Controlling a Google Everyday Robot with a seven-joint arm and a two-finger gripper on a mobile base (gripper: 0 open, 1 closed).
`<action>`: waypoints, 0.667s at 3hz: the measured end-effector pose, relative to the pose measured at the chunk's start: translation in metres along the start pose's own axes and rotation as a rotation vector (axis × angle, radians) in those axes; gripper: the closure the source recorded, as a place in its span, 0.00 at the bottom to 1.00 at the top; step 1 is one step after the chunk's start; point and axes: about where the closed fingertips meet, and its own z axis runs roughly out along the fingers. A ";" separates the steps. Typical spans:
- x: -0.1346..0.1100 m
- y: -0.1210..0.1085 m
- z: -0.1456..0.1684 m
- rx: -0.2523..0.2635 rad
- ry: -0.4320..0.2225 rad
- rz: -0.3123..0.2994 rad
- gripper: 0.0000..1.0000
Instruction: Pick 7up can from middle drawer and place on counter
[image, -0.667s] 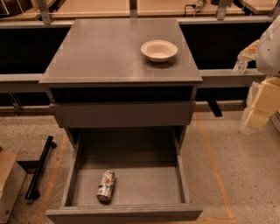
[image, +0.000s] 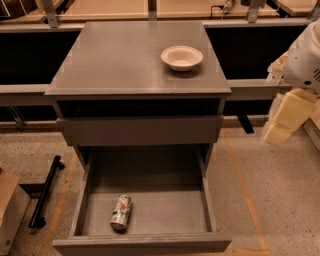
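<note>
The 7up can (image: 121, 212) lies on its side on the flat bottom of the open middle drawer (image: 150, 246), near its front left. The drawer is pulled out at the bottom of the grey cabinet. The counter (image: 120, 60) is the cabinet's flat grey top. My gripper (image: 286, 116), cream-coloured under a white arm, hangs at the right edge of the view. It is to the right of the cabinet, about level with the closed drawer front, well above and to the right of the can. It holds nothing that I can see.
A white bowl (image: 182, 57) stands on the counter's right side. A closed grey drawer front (image: 140, 131) sits above the open drawer. A black bar (image: 46, 192) and a cardboard box (image: 9, 210) lie on the floor at left. Wooden surfaces run behind.
My gripper has shifted slightly to the left, toward the cabinet. The can, drawer and bowl have not moved.
</note>
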 end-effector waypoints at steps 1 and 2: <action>-0.027 -0.007 0.049 -0.044 -0.039 0.145 0.00; -0.059 -0.013 0.096 -0.047 -0.037 0.261 0.00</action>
